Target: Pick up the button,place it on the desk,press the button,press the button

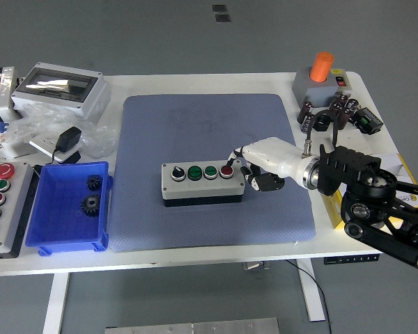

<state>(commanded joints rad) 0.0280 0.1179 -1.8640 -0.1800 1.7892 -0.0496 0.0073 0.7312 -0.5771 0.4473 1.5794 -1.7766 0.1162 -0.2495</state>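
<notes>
A grey button box [202, 181] with a black base sits in the middle of the blue mat [209, 132]. Its top carries a black selector knob, two green buttons and a red button [226, 170] at its right end. My right hand [245, 165], white with black fingertips, reaches in from the right at the box's right end. One extended finger [237, 153] points at the red button; whether it touches is unclear. The other fingers are curled under, holding nothing. The left arm is out of view.
A blue bin [68, 207] with two black gears stands left of the mat. A second button panel [0, 202] lies at the far left. A grey enclosure [61, 88], an adapter and plastic bags lie back left. An orange-topped grey box [324, 78], black parts and a yellow box [334, 202] are right.
</notes>
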